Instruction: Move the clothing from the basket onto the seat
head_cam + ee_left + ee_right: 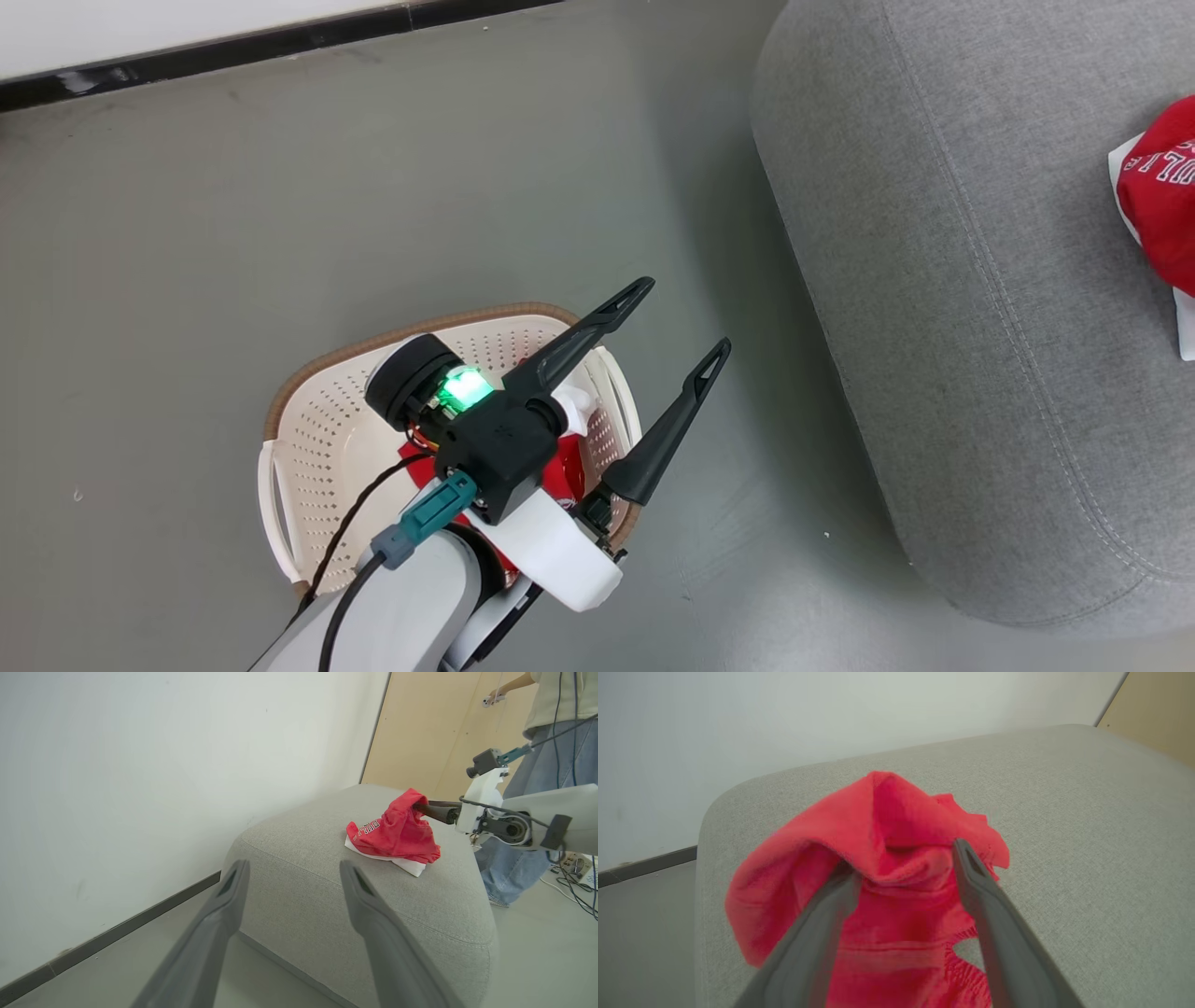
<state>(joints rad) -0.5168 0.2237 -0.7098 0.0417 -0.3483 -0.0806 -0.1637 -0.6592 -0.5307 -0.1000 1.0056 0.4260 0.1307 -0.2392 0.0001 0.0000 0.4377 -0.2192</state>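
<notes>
A red garment [397, 830] with white block lettering lies crumpled on top of the seat [303, 882], well in from the seat's rounded end, with white fabric showing beneath it. The right gripper [903, 856] is at this garment with its two fingers spread apart. Nothing is pinched between them, though in the right wrist view a fold of the red cloth drapes over the tip of the left-hand finger, and loose fabric lies between and below both fingers.

More red clothing [566, 478] sits in the basket [322, 439], which stands on the floor [280, 233] beside the seat's rounded end, a little apart from it. Most of that clothing is hidden under the left gripper [683, 315]. This gripper hangs over the half of the basket nearer the seat, its fingers wide open and empty, pointing toward the seat.

A pale wall [140, 765] with a dark skirting runs behind the seat. On the side of the seat away from the wall a person [542, 742] stands on the floor, and cables [577, 891] lie near their feet.
</notes>
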